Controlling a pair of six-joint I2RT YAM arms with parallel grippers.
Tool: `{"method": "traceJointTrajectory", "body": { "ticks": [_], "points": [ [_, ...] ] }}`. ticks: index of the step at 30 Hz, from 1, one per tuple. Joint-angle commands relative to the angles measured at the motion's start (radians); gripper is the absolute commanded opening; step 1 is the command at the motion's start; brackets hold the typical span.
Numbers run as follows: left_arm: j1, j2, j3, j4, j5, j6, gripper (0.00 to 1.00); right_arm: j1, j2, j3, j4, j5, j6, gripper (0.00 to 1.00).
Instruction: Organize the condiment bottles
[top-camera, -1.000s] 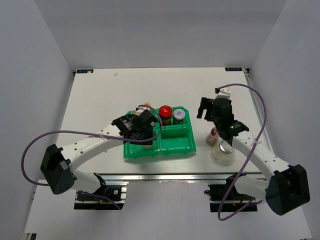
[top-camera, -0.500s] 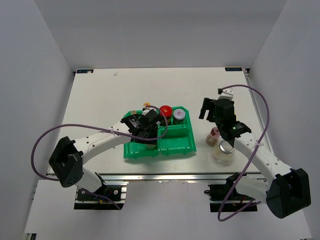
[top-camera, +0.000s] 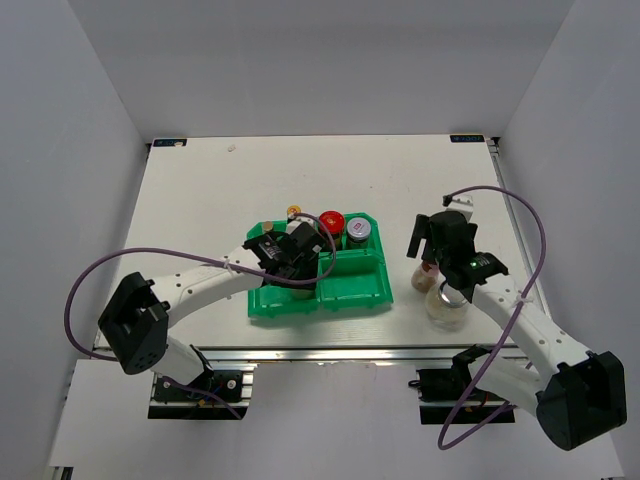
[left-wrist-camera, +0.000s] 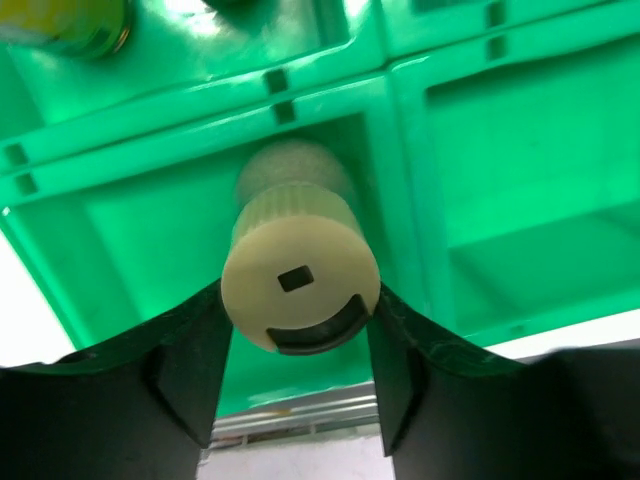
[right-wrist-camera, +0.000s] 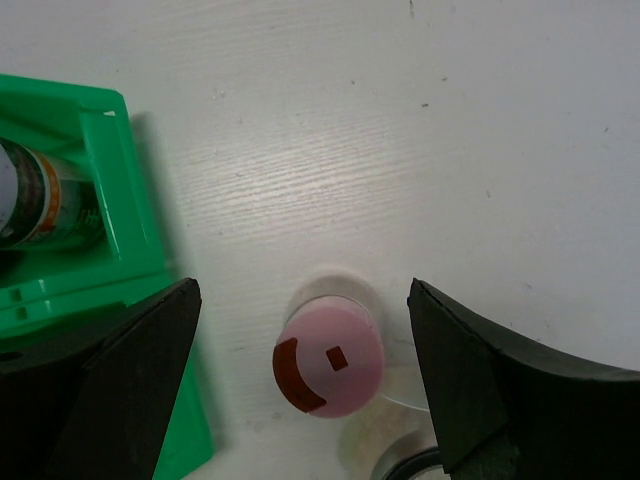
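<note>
A small bottle (left-wrist-camera: 300, 270) with a ribbed cream cap bearing a square hole stands in the green tray's (left-wrist-camera: 520, 150) near-left compartment, being let go at the cap by the left gripper (left-wrist-camera: 300, 300).

Between the left jaws, your cream bottle (left-wrist-camera: 300, 285) has a matt plastic cap, finely ribbed round its side and smooth on top. Around it the tray (left-wrist-camera: 480, 180) is glossy green plastic with bright glare. The left fingers (left-wrist-camera: 190, 370) are matt black plastic. Between the right jaws, the pink cap (right-wrist-camera: 330, 362) looks like smooth satin plastic. Beyond them the table (right-wrist-camera: 420, 150) is matt white with a fine wood-like grain. Left of those jaws, a jar (right-wrist-camera: 40, 205) carries a printed label.
</note>
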Motion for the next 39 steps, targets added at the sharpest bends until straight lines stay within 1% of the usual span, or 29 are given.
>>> {"method": "traceJointTrajectory", "body": {
  "ticks": [1, 3, 4, 8, 11, 12, 13, 17, 20, 21, 25, 28, 30, 31, 32, 33, 36, 37, 39],
  "points": [
    [-0.001, -0.038, -0.004, 0.086, -0.011, 0.006, 0.66, -0.003, -0.036, -0.009, -0.06, 0.023, 0.037, 0.89],
    [-0.001, -0.04, -0.01, 0.092, -0.01, 0.006, 0.69, -0.003, -0.05, -0.019, -0.067, 0.007, 0.039, 0.89],
    [-0.001, -0.047, -0.015, 0.095, -0.013, 0.006, 0.76, -0.005, -0.053, -0.024, -0.07, 0.003, 0.039, 0.89],
    [-0.001, -0.067, -0.013, 0.089, -0.04, 0.004, 0.77, -0.003, -0.064, -0.039, -0.067, -0.019, 0.034, 0.89],
    [-0.001, -0.096, -0.012, 0.085, -0.063, -0.002, 0.84, -0.003, -0.055, -0.039, -0.065, -0.034, 0.03, 0.89],
    [-0.001, -0.107, -0.012, 0.083, -0.068, -0.002, 0.89, -0.003, -0.053, -0.041, -0.064, -0.04, 0.037, 0.9],
    [-0.001, -0.117, -0.009, 0.076, -0.085, 0.003, 0.98, -0.005, -0.048, -0.041, -0.062, -0.045, 0.039, 0.89],
    [-0.001, -0.153, 0.039, 0.01, -0.181, -0.023, 0.98, -0.003, -0.038, -0.047, -0.067, -0.063, 0.05, 0.89],
    [0.002, -0.169, 0.075, -0.029, -0.238, -0.063, 0.98, -0.003, -0.018, -0.053, -0.08, -0.036, 0.068, 0.89],
    [0.002, -0.184, 0.08, -0.035, -0.285, -0.075, 0.98, -0.003, -0.013, -0.055, -0.082, -0.03, 0.073, 0.89],
    [0.04, -0.225, 0.096, -0.012, -0.355, -0.098, 0.98, -0.003, 0.014, -0.049, -0.09, -0.022, 0.082, 0.89],
    [0.104, -0.276, 0.076, 0.043, -0.398, -0.091, 0.98, -0.003, 0.027, -0.061, -0.058, -0.017, 0.091, 0.88],
    [0.191, -0.308, 0.036, 0.119, -0.378, -0.054, 0.98, -0.003, 0.031, -0.064, -0.041, -0.001, 0.097, 0.85],
    [0.227, -0.333, 0.028, 0.135, -0.329, -0.051, 0.98, -0.003, 0.04, -0.065, -0.036, 0.006, 0.099, 0.83],
    [0.286, -0.342, 0.022, 0.146, -0.312, -0.051, 0.98, -0.003, 0.045, -0.062, -0.033, 0.012, 0.099, 0.83],
    [0.305, -0.351, 0.014, 0.163, -0.306, -0.049, 0.98, -0.003, 0.053, -0.059, -0.033, 0.013, 0.1, 0.82],
    [0.327, -0.368, 0.011, 0.155, -0.373, -0.052, 0.98, -0.003, 0.071, -0.052, -0.037, 0.025, 0.114, 0.75],
    [0.333, -0.371, 0.011, 0.154, -0.411, -0.057, 0.98, -0.003, 0.079, -0.049, -0.041, 0.033, 0.117, 0.69],
    [0.339, -0.385, 0.01, 0.174, -0.43, -0.051, 0.98, -0.005, 0.083, -0.042, -0.044, 0.049, 0.125, 0.64]
  ]
}}
